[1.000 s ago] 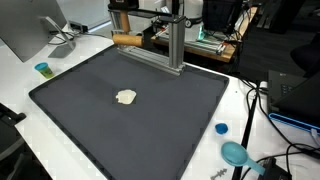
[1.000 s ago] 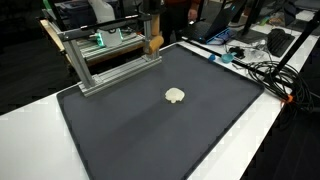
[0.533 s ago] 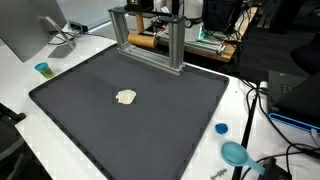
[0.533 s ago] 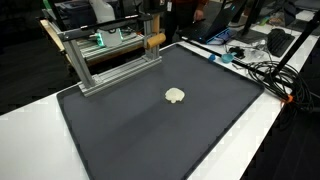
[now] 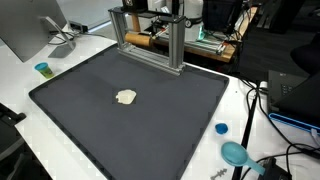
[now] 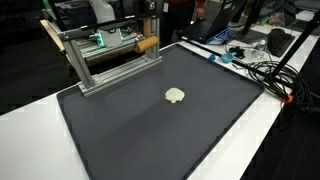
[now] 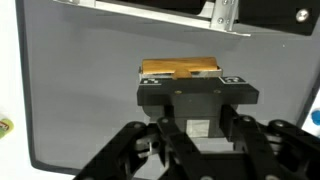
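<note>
My gripper (image 7: 190, 86) is shut on a light brown wooden cylinder (image 7: 180, 69) and holds it level. In both exterior views the cylinder (image 5: 138, 41) (image 6: 147, 44) hangs by the metal frame (image 5: 176, 50) (image 6: 78, 60) at the far edge of the dark mat (image 5: 150, 120) (image 6: 150, 130). The gripper body (image 5: 160, 22) (image 6: 150, 18) sits above the cylinder, partly hidden by the frame. A small beige lump (image 5: 125, 97) (image 6: 175, 96) lies alone in the middle of the mat, far from the gripper.
A small blue-green cup (image 5: 42, 69) stands left of the mat. A blue cap (image 5: 221, 128) and a teal scoop (image 5: 236, 154) lie on the white table at the right. Cables (image 6: 262, 68) and a monitor (image 5: 25, 30) border the table.
The wooden cylinder has turned and shifted a little along the frame, and now sits lower beside the frame's bar. The beige lump has not moved.
</note>
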Controlling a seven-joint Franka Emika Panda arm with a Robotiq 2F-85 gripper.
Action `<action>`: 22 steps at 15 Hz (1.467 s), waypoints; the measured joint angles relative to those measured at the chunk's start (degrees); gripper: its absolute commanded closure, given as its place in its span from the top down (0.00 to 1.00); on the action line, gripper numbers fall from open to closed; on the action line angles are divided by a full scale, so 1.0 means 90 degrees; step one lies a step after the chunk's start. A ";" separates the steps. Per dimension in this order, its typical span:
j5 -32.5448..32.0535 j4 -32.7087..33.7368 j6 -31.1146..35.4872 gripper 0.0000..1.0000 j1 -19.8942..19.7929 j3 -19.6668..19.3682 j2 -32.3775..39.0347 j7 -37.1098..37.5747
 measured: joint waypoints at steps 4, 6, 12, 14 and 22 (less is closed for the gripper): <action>0.0195 -0.0441 -0.0041 0.21 -0.0039 -0.0202 -0.0419 -0.0032; 0.0315 -0.0673 -0.0042 0.21 -0.0010 -0.0180 -0.0650 0.0060; 0.0340 -0.1366 -0.0109 0.21 0.0021 -0.0013 -0.1295 0.0773; 0.0339 -0.1566 -0.0197 0.21 0.0021 0.0033 -0.1466 0.1006; 0.0350 -0.2027 -0.0448 0.85 0.0031 0.0146 -0.1785 0.1288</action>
